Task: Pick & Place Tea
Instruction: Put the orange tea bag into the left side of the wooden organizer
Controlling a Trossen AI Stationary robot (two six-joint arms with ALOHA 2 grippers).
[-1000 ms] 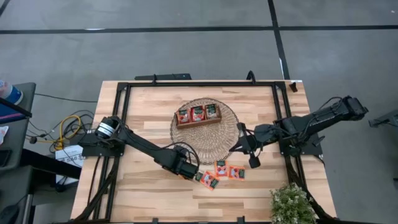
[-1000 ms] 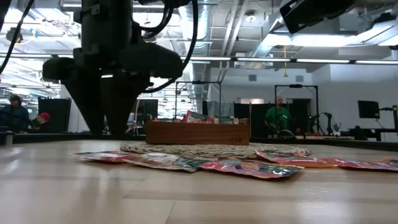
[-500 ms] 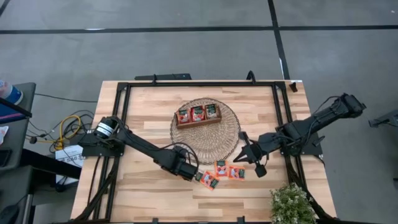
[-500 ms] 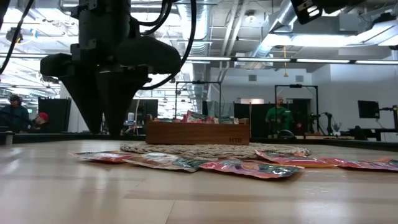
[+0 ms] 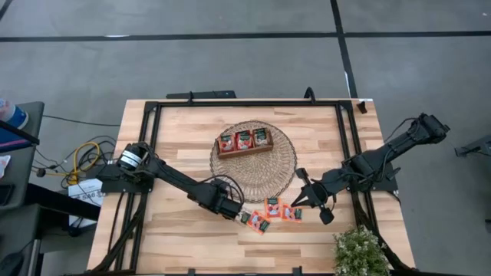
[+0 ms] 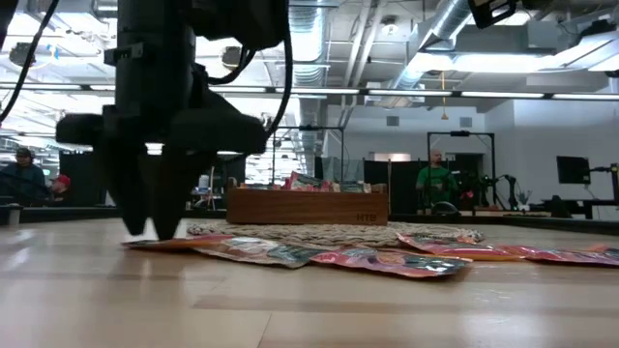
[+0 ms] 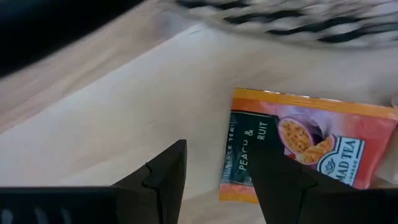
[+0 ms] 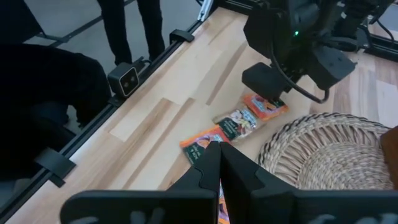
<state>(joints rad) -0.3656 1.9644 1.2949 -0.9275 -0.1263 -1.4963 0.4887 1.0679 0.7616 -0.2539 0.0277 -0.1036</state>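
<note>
Parted partway, the left gripper's [image 7: 214,180] jaws stand low over the light wooden table [image 5: 176,238], straddling the near edge of an orange tea sachet [image 7: 305,149] without gripping it. The right gripper [image 8: 219,163] hangs above the same loose cluster of sachets [image 5: 270,212] with its jaws pressed together, holding nothing. These sachets lie flat on bare wood near the front, just off the round woven mat [image 5: 254,162]. On the mat stands the brown wooden tray [image 6: 308,206], with more sachets [image 5: 244,139] upright in its three compartments. A potted plant [image 5: 359,251] sits at the table's front right corner. Beyond lies an open workshop, where a person in green [image 6: 432,181] stands.
</note>
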